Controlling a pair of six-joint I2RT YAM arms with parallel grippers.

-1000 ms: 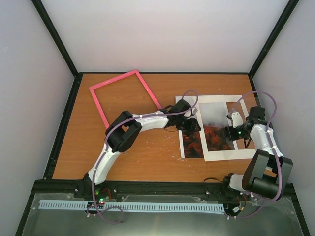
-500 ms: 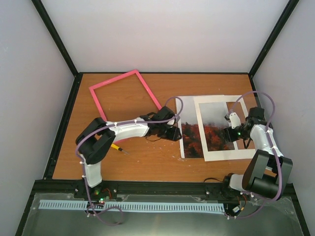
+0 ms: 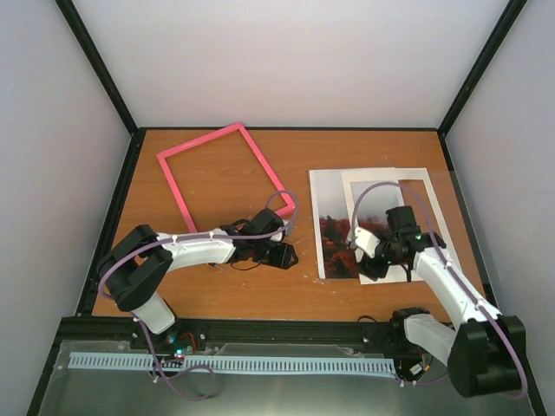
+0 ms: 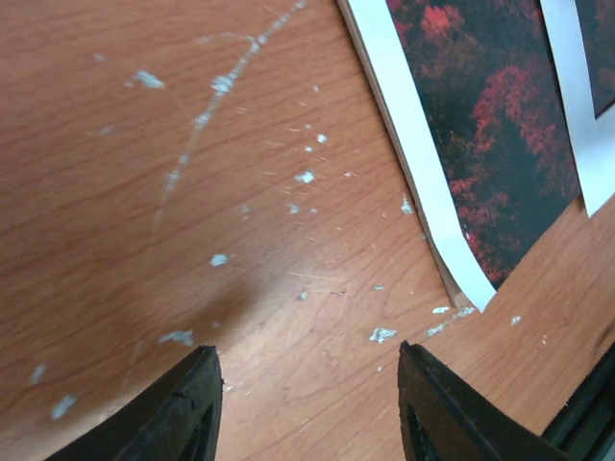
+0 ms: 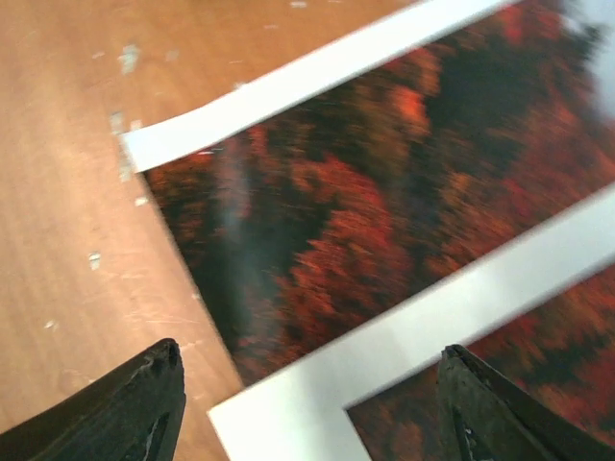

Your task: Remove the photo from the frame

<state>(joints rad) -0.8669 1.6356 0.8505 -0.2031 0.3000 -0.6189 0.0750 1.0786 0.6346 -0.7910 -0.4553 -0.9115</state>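
The photo (image 3: 334, 227), red autumn forest below a misty sky, lies flat on the table right of centre, outside the frame. A white mat sheet (image 3: 431, 195) with a window overlaps its right part. The pink frame (image 3: 262, 159) lies empty at the back left. My left gripper (image 3: 286, 254) is open and empty over bare wood, left of the photo's near left corner (image 4: 471, 288). My right gripper (image 3: 368, 260) is open and empty above the mat's near left corner (image 5: 288, 403), with the photo (image 5: 365, 173) beneath it.
The table's wood (image 4: 240, 192) is scratched with pale flecks. A thin brown edge (image 4: 434, 252) shows under the photo's white border. Black rails (image 3: 104, 225) bound the table, and white walls stand behind them. The near rail (image 4: 591, 423) is close to my left gripper.
My left arm drew back left and nearer, so its gripper left the photo for bare wood. My right gripper moved left and nearer, from the mat's right part to its near left corner.
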